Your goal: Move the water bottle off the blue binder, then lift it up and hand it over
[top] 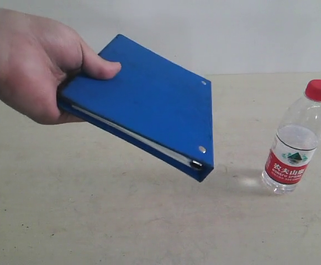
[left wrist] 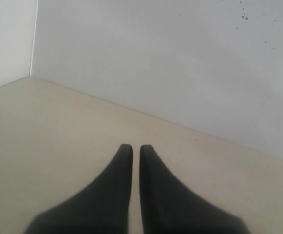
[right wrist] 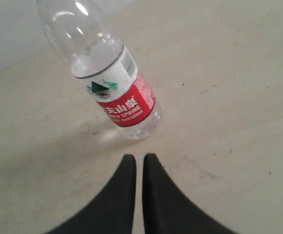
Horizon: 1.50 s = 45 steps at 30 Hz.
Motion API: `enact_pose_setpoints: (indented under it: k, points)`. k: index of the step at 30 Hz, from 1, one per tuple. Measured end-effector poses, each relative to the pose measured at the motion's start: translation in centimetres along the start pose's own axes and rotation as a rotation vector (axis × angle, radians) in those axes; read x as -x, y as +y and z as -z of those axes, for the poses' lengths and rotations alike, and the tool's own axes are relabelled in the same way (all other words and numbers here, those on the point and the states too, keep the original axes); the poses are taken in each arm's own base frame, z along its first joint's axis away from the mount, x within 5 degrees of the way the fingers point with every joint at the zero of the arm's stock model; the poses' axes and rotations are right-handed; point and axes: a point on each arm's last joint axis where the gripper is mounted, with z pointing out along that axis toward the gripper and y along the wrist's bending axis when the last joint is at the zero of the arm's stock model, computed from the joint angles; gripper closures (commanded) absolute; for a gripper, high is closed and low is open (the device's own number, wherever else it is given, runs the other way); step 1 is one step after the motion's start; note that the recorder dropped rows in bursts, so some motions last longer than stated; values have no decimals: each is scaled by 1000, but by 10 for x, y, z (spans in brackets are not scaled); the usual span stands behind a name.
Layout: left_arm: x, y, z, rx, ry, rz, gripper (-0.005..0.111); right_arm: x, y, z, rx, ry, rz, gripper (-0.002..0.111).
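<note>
A small clear plastic water bottle [top: 296,144] with a red screw cap and a red-and-white label stood upright on the pale table [top: 94,221], already off the thin, flat, bright blue binder [top: 143,102], which a person's hand [top: 25,63] held well to one side of the bottle and, by the look of it, clear of the tabletop. The hand pinched one corner of the cover, thumb laid flat on top and fingers curled beneath, so that the binder hung tilted, its riveted corner nearest the bottle dipping lowest. Neither robot arm showed in the exterior view. The right gripper [right wrist: 139,158] hovered well above the table, back from the bottle, its black jaws drawn together to a thin slit and gripping nothing. The left gripper [left wrist: 136,148], likewise all but closed and empty, pointed away from the bottle toward a bare grey wall [left wrist: 180,58]. With the binder in the person's grasp, the handover looked all but complete. To finish it well, both arms would best keep out of the space between bottle and binder, and any retreat by the right arm should run straight back from the bottle, since a sideways sweep could tip it. The person, for their part, would do well to level the binder before carrying it off, as its sagging corner leaned toward the bottle.
</note>
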Motion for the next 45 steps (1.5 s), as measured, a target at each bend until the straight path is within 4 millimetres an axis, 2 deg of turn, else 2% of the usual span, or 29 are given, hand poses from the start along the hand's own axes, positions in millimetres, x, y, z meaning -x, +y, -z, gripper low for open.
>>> enact_pose_setpoints:
  k: [1,6,8,13,16,34,39,43,45]
  points:
    - [0,0,0,0,0,0,102,-2,-2,-3,1,-16,35,107]
    - [0,0,0,0,0,0,102,22,7,0,91,-324,191,107]
    - [0,0,0,0,0,0,102,25,9,2,86,-365,288,107]
    - [0,0,0,0,0,0,102,8,0,-4,-12,-164,600,107]
    - [0,0,0,0,0,0,102,5,-2,-4,-23,-127,681,107]
    - [0,0,0,3,0,0,102,5,-4,-4,-64,-122,611,107]
    - [0,0,0,5,0,0,102,20,5,0,-1,-314,482,107]
    - [0,1,0,7,-1,0,102,6,-1,-4,-20,-140,416,107]
    - [0,1,0,7,-1,0,102,4,-1,-4,-22,-124,403,107]
